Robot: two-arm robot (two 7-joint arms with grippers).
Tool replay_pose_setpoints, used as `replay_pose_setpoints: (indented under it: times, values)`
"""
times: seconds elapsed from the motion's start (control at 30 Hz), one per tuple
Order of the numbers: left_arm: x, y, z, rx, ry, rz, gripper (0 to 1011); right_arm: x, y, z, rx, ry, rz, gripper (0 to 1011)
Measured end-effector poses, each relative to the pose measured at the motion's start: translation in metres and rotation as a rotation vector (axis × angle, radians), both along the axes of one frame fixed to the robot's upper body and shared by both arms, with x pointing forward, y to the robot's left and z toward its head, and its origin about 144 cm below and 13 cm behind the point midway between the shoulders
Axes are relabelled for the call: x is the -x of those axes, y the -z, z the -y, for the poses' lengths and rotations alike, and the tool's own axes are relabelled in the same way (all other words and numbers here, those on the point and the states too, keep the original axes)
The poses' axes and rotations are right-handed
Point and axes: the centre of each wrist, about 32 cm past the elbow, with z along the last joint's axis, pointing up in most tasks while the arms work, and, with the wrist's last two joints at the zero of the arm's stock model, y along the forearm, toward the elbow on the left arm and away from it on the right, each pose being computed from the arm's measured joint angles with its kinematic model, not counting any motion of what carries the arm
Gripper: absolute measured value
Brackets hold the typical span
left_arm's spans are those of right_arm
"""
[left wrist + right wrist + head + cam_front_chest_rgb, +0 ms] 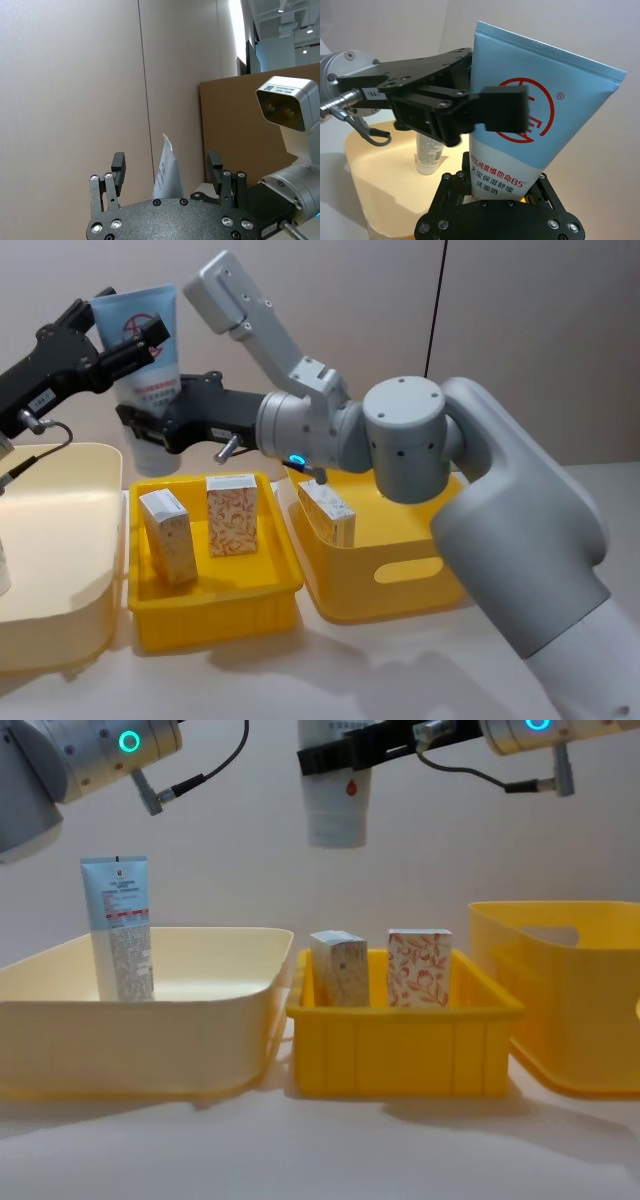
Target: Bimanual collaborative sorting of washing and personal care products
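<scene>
Pale-blue tube [540,125] (red circle logo), right tool [495,202] pinching its base — left tool [167,172] spread.

Above the small yellow tray [400,1010] the air stood open up to the raised red-logo tube [337,810]. Inside that tray, two upright boxes [232,514] blocked its left and middle, leaving its right part free. Left of the tray, a standing tube [120,928] occupied the cream bin [150,1010].
</scene>
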Motion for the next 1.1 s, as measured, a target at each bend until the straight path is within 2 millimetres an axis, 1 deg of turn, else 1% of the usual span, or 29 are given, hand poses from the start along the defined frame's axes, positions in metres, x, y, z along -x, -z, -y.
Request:
replay_pose_setpoints:
  times: [0.27, 0.37, 0.4, 0.47, 0.57, 0.7, 0.9, 1.0, 1.1]
  values:
    - [0.000, 0.000, 0.000, 0.000, 0.000, 0.000, 1003, 0.002, -0.003, 0.019, 0.005, 0.041, 0.021, 452]
    - [0.000, 0.000, 0.000, 0.000, 0.000, 0.000, 1003, 0.004, -0.006, 0.033, 0.013, 0.074, 0.029, 452]
    - [0.000, 0.000, 0.000, 0.000, 0.000, 0.000, 1003, 0.004, -0.006, 0.033, 0.013, 0.074, 0.029, 452]
    - [0.000, 0.000, 0.000, 0.000, -0.001, 0.000, 1003, 0.006, -0.007, 0.045, 0.018, 0.107, 0.033, 452]
    - [0.000, 0.000, 0.000, 0.000, -0.001, 0.000, 1003, 0.009, -0.008, 0.058, 0.022, 0.143, 0.036, 452]
    - [0.000, 0.000, 0.000, 0.000, -0.001, 0.000, 1003, 0.013, -0.009, 0.071, 0.026, 0.191, 0.037, 452]
    - [0.000, 0.000, 0.000, 0.000, 0.000, 0.000, 1003, 0.017, -0.007, 0.085, 0.029, 0.263, 0.028, 452]
    - [0.000, 0.000, 0.000, 0.000, 0.000, 0.000, 1003, 0.019, -0.002, 0.092, 0.031, 0.320, 0.011, 452]
    - [0.000, 0.000, 0.000, 0.000, 0.000, 0.000, 1003, 0.019, 0.000, 0.095, 0.034, 0.354, -0.002, 452]
